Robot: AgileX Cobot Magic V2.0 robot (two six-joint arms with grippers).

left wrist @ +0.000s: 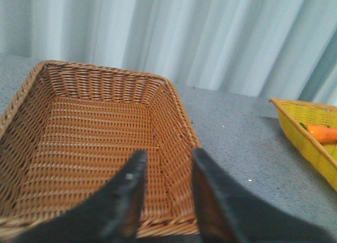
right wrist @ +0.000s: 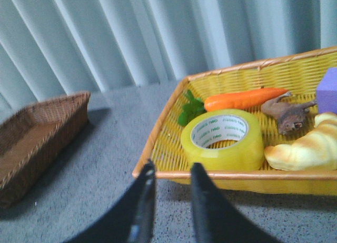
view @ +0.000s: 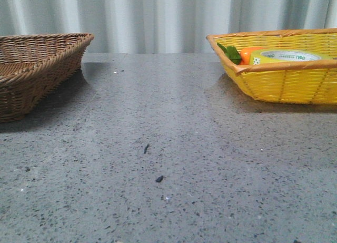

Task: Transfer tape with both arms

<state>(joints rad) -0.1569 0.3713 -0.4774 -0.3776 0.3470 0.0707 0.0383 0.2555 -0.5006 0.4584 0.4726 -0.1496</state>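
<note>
The tape (right wrist: pixel 222 139), a wide yellow roll with a white core and green lettering, lies flat in the yellow basket (right wrist: pixel 158 148). In the front view the tape (view: pixel 287 57) shows just above the yellow basket's (view: pixel 284 85) front rim at the back right. My right gripper (right wrist: pixel 171 169) is open and empty, over the table just outside that basket's near rim, short of the tape. My left gripper (left wrist: pixel 167 156) is open and empty, over the near rim of the brown wicker basket (left wrist: pixel 79 79). Neither gripper shows in the front view.
The yellow basket also holds an orange carrot (right wrist: pixel 245 99) with green leaves, a brown figure (right wrist: pixel 287 114), a croissant (right wrist: pixel 303 148) and a purple block (right wrist: pixel 329 90). The brown basket (view: pixel 31 69) stands at the back left. Grey speckled table (view: pixel 158 148); curtain behind.
</note>
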